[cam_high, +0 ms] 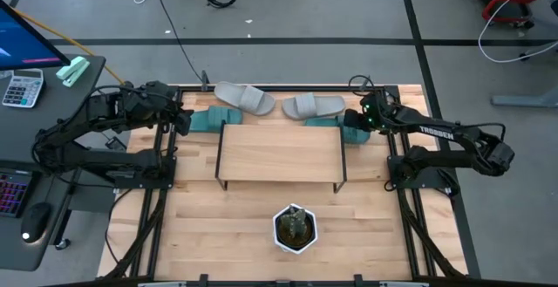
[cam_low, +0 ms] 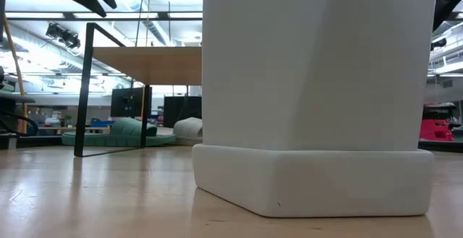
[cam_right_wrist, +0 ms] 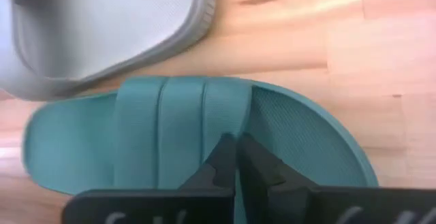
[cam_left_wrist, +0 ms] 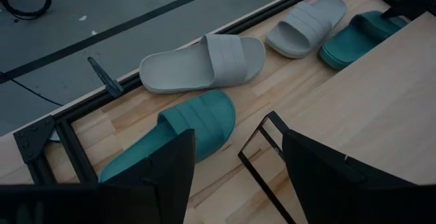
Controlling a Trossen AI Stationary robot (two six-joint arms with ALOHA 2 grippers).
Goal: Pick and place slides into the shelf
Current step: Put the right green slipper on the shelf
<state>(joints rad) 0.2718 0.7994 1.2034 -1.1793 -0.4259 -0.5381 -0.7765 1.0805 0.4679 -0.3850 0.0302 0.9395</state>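
The shelf stands mid-table on thin black legs. Behind it, two light grey slides lie flat on their soles at the far edge. One teal slide lies by the shelf's far left corner, and my open left gripper hovers above its heel end. The other teal slide lies at the far right corner. My right gripper is shut, pointing down over this slide's strap. My right gripper comes from above with its shut fingertips at the heel-side edge of the teal slide's strap. The slide lies flat on the table. Whether the tips touch it, I cannot tell.
A white pot with a plant stands near the table's near edge and fills most of the low view. A black frame rail runs along the far edge behind the slides. Bare wood lies on both sides of the pot.
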